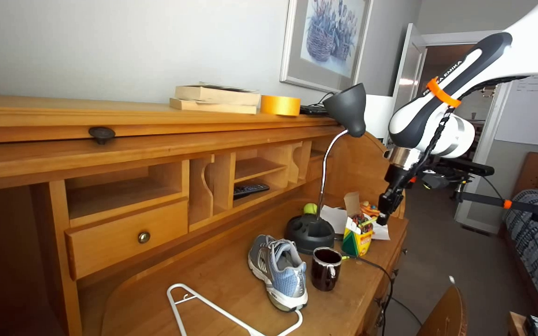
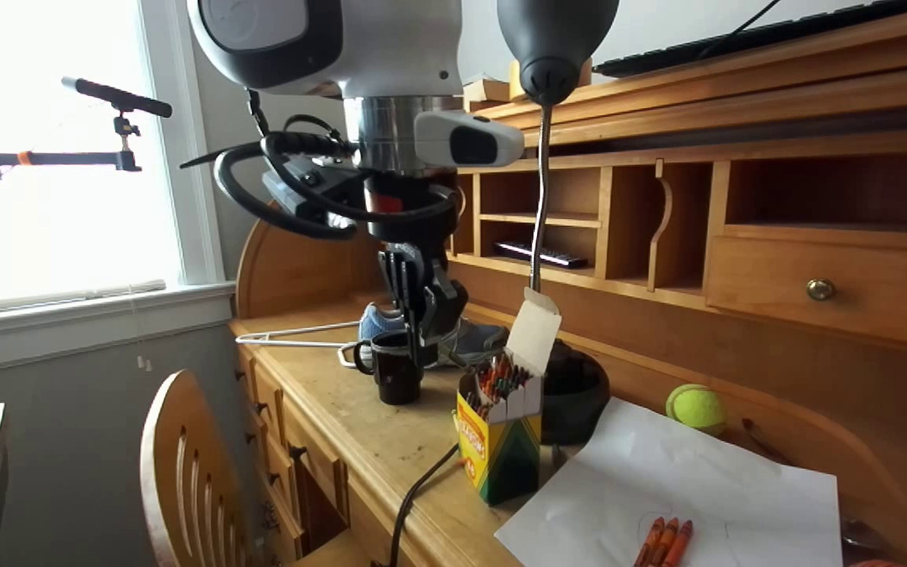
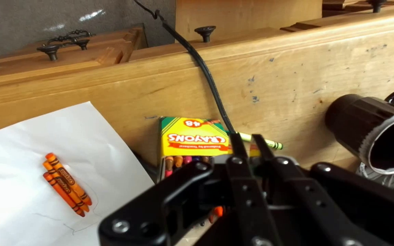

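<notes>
My gripper (image 3: 247, 136) hangs over the desk with a narrow gap between its fingers and most likely something held there. Below it, in the wrist view, stands a yellow and green crayon box (image 3: 193, 140), lid up and packed with crayons; the black fingers cover part of it. A light green crayon (image 3: 274, 145) lies on the desk beside the box, seen past the fingertips. To the right is a dark brown mug (image 3: 357, 126). Three orange crayons (image 3: 67, 184) rest on white paper (image 3: 22, 147) at the left. In both exterior views the gripper (image 1: 382, 219) is above the desktop, apart from the box (image 2: 493, 453).
A desk lamp (image 1: 350, 109) rises from a black base (image 1: 310, 233) close to the box. Nearby are a blue-grey shoe (image 1: 283, 275), a white hanger (image 1: 222, 308) and a tennis ball (image 2: 696, 408). A black cord (image 3: 210, 78) crosses the desk edge. A wooden chair (image 2: 174, 465) stands in front.
</notes>
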Controlling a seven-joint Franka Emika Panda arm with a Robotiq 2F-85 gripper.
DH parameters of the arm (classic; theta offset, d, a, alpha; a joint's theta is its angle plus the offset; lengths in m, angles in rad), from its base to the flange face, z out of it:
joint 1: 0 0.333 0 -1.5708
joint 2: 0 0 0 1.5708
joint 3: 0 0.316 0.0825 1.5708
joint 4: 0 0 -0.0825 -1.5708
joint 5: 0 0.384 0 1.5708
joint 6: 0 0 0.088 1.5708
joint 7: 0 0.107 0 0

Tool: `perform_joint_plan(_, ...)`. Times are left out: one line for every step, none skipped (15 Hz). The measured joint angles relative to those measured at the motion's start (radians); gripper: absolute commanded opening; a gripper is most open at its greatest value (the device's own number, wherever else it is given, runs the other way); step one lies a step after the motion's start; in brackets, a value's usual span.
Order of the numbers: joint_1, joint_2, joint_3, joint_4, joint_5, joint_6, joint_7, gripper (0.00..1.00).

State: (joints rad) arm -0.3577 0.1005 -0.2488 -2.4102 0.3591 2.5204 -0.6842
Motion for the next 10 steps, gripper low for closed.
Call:
perform_joint_plan(-0.002,0.000,-0.003,0.006,0.000,-0.017,0.002,0.03)
perform_joint_plan(-0.004,0.000,-0.007,0.011,0.000,-0.033,0.004,0.03)
perform_joint_plan(-0.005,0.000,-0.011,0.018,0.000,-0.050,0.005,0.03)
perform_joint_plan(-0.007,0.001,-0.014,0.024,0.001,-0.065,0.005,0.03)
perform_joint_plan(-0.008,0.003,-0.015,0.030,0.002,-0.079,0.005,0.03)
perform_joint_plan(-0.009,0.006,-0.017,0.036,0.005,-0.091,0.005,0.03)
perform_joint_plan(-0.009,0.010,-0.018,0.042,0.006,-0.098,0.005,0.03)
perform_joint_plan(-0.010,0.015,-0.019,0.048,0.007,-0.107,0.005,0.03)
perform_joint_plan(-0.011,0.021,-0.020,0.055,0.008,-0.115,0.005,0.03)
perform_joint_plan(-0.013,0.027,-0.020,0.062,0.008,-0.120,0.005,0.03)
